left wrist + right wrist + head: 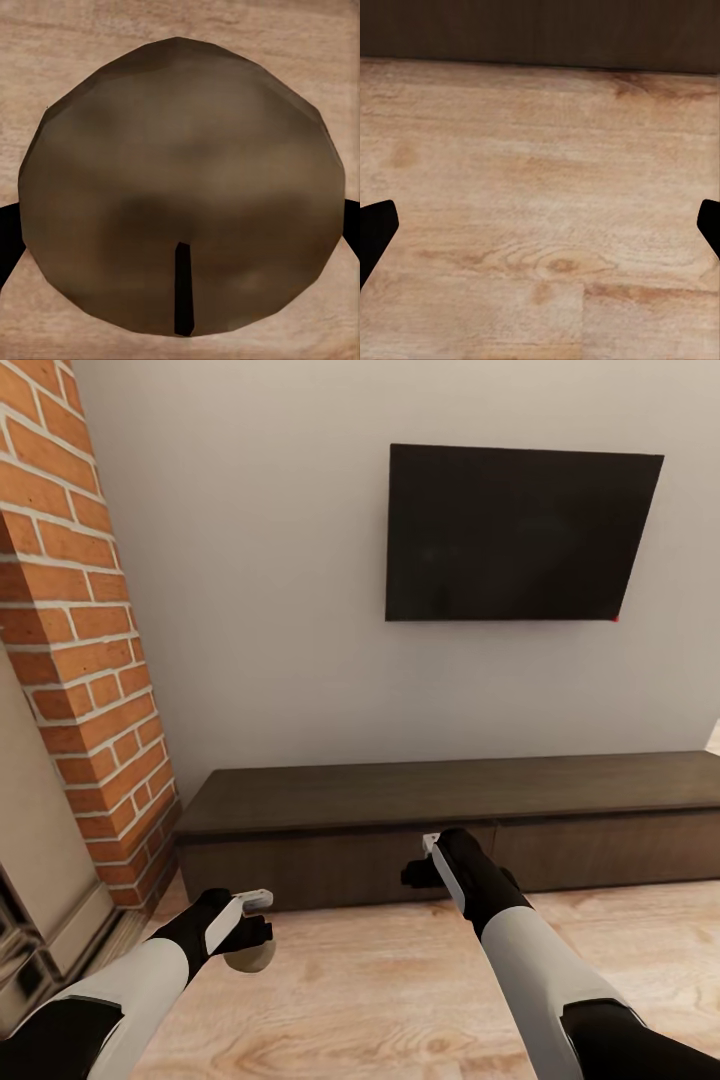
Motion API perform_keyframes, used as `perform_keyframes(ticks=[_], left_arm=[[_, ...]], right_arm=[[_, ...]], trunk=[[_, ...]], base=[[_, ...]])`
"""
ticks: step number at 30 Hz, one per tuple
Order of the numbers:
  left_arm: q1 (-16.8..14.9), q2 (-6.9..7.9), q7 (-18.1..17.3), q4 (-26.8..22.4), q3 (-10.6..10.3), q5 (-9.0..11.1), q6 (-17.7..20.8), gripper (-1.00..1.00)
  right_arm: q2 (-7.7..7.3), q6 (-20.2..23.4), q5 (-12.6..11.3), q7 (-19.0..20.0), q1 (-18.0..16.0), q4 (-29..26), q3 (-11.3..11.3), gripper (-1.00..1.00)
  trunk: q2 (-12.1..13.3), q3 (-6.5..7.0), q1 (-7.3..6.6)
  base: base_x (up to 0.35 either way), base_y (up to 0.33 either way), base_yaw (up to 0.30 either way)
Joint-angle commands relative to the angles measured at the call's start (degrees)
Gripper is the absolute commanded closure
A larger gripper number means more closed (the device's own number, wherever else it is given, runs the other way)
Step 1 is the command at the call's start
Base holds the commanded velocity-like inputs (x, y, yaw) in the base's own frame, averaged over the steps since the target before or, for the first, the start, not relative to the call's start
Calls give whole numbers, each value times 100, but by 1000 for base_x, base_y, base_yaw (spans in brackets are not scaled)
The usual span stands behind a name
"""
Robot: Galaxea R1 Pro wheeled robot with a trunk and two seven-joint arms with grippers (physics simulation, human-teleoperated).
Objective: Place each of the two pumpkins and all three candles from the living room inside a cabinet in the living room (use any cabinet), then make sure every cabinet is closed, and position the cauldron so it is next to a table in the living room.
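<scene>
Pale wood-plank flooring [380,1000] runs up to a plain off-white wall [260,610], where a flat black television screen [515,535] hangs with a tiny red dot at its lower right corner. At the left of the head view rises a red-brick column [85,640], and beside its foot a light beige panel with a glossy chrome edge — too cropped to identify.

Against the wall stands the long, low dark-brown wooden cabinet [440,825], its plain flat top bare and its handle-less front panels flush and shut; nothing of its inside can be seen.

The left gripper [245,935] hangs low over the floor, in front of the cabinet's left end and apart from it. Its black fingers are clamped on a short, stubby tan-to-grey-brown candle [250,958], which sits just below the white finger piece. In the left wrist view the candle [180,187] looms large as a rounded, faceted brown form with a thin black wick near its lower edge, and dark finger edges touch it on both sides with floorboards behind.

The right gripper [428,860] is held close in front of the cabinet's middle panels — whether it touches them cannot be told. In the right wrist view its black fingertips [376,229] stand wide apart with nothing between them, above bare floor, the cabinet's dark base [540,30] just beyond.
</scene>
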Motion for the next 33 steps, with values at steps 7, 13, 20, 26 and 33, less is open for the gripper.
perform_keyframes(ticks=[7, 13, 20, 26, 33], left_arm=[[-1, 4, 38, -14, -43, 57, 27, 100], [-1, 4, 38, -17, -44, 57, 27, 100], [-1, 4, 21, -140, -38, 57, 27, 100], [-1, 4, 1, -319, -35, 62, 41, 100], [-1, -9, -11, -808, -35, 77, 170, 100]], right_arm=[[1, 27, 32, 1, -3, -6, 14, -100], [2, 40, 32, -3, -3, -6, 14, -100], [0, 29, 22, 2, -3, -6, 11, -100], [11, -133, 7, 20, -3, -3, 14, -100], [10, -487, -4, 25, -3, 350, -24, -100]], trunk=[[-2, -6, 1], [-2, -6, 1], [-2, -6, 1], [-2, -6, 1], [-2, -6, 1]], base=[[48, 0, 0], [1, 0, 0], [0, 0, 0], [0, 0, 0], [0, 0, 0]])
